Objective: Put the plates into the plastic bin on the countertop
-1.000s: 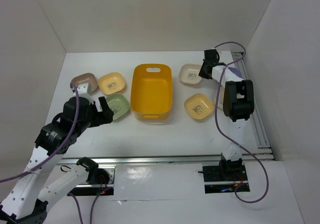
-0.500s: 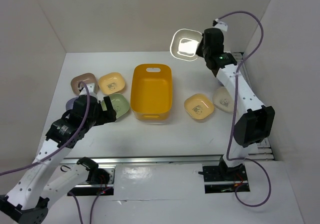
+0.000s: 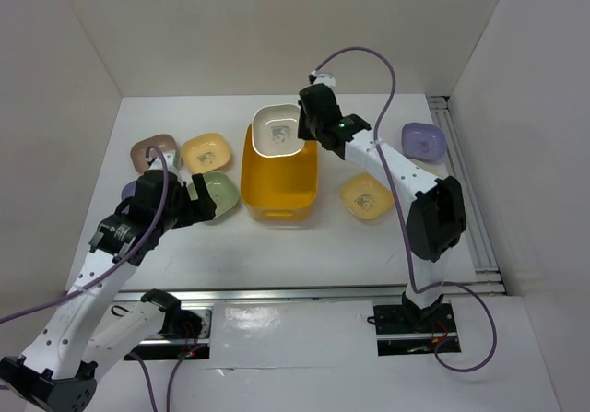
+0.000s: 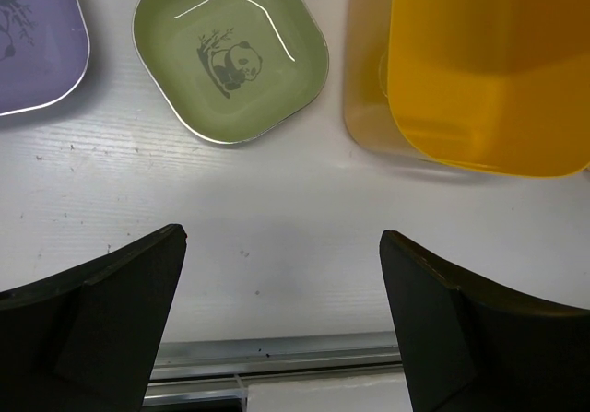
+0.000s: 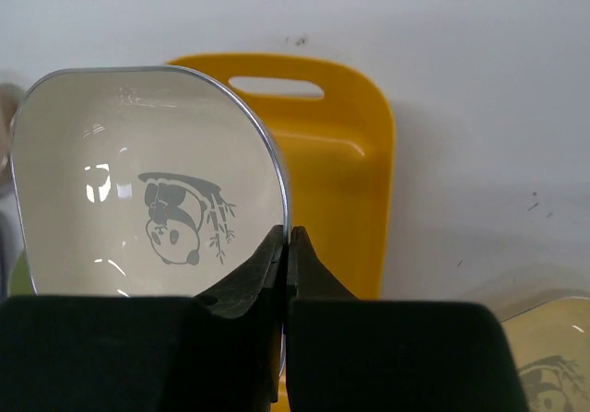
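Observation:
My right gripper point(image 3: 302, 128) is shut on the rim of a cream plate point(image 3: 277, 128) and holds it tilted above the far end of the yellow-orange plastic bin point(image 3: 281, 177). The right wrist view shows the pinch point(image 5: 288, 244) on the cream plate point(image 5: 147, 191), with the bin point(image 5: 346, 172) below it. My left gripper point(image 3: 196, 200) is open and empty beside the green plate point(image 3: 222, 194). In the left wrist view the open gripper point(image 4: 281, 324) hovers over the white countertop point(image 4: 277, 228), nearer than the green plate point(image 4: 230, 52) and the bin point(image 4: 489, 71).
A taupe plate point(image 3: 154, 152) and a yellow plate point(image 3: 206, 152) lie left of the bin. A lavender plate point(image 3: 132, 191) is partly hidden by my left arm. Another yellow plate point(image 3: 367, 195) and a lavender plate point(image 3: 424, 140) lie to the right. A metal rail point(image 3: 304, 292) runs along the near edge.
My right gripper lifted the cream plate from the right side and carried it left, to above the bin's far end. A lavender plate at the far right is uncovered. My left arm shifted slightly.

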### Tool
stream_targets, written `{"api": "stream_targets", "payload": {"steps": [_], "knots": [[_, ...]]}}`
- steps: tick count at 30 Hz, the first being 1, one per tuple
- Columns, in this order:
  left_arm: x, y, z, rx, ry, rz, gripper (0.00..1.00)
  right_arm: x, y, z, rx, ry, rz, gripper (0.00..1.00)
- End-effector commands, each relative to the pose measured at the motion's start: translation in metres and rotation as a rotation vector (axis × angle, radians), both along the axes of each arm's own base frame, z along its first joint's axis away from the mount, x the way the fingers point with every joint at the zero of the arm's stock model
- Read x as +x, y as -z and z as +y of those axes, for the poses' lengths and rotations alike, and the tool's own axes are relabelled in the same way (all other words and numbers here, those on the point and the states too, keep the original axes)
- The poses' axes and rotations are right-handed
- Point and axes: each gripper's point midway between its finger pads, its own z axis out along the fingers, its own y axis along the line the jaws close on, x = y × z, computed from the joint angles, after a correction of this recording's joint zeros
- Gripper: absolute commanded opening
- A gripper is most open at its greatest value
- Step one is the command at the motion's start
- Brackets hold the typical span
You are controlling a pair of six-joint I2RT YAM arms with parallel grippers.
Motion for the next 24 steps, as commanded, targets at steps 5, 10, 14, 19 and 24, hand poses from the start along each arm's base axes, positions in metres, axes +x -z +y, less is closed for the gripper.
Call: {"api": "stream_targets", "payload": {"steps": [5, 10, 14, 19, 24], "knots": [[0.006, -0.020, -0.004, -0.030, 0.020, -0.092, 1.00, -0.002, 0.047, 0.021, -0.023, 0.062, 0.074, 0.00], [0.006, -0.020, -0.005, -0.036, 0.028, -0.090, 1.00, -0.002, 0.076, 0.026, -0.017, 0.056, 0.111, 0.00], [0.006, -0.020, -0.004, -0.030, 0.021, -0.092, 1.00, 0.001, 0.098, 0.034, -0.032, 0.039, 0.153, 0.06], [0.008, -0.015, 0.003, -0.013, -0.025, -0.076, 1.00, 0.003, 0.112, 0.049, -0.034, -0.001, 0.177, 0.20], [0.006, -0.011, 0.018, 0.020, -0.118, -0.042, 1.00, 0.003, 0.103, 0.060, -0.014, -0.042, 0.163, 0.39]]}}
